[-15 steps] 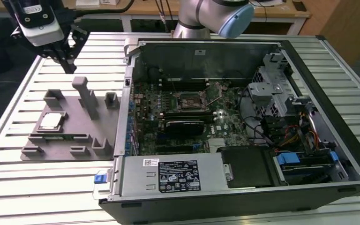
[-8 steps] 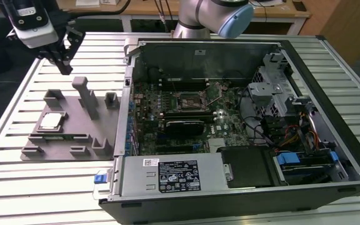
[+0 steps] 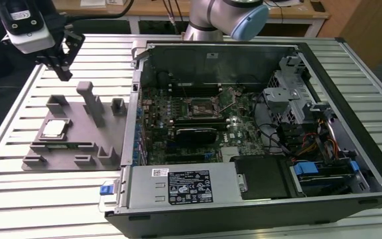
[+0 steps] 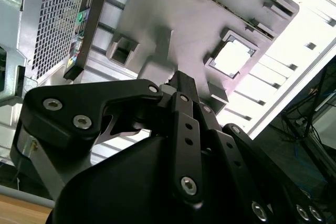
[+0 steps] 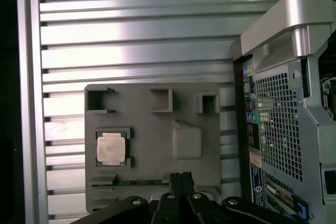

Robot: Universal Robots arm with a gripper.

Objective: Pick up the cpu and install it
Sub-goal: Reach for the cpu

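While the cpu (image 3: 53,128) rests in the fixture (image 3: 85,130), the closed, empty hand (image 3: 64,74) hangs above.

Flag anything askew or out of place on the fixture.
Nothing stands out. The cpu lies flat and square in its recess on the grey fixture; the gripper hangs clear of it, empty.

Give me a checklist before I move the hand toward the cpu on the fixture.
1. Small flat square silver-grey cpu lies in its pocket on the grey plastic fixture: ok.
2. Black hand empty: ok.
3. Hand open: not ok, shut.
4. Hand lined up over cpu: not ok, offset.
5. Motherboard socket in the open black computer case clear: ok.
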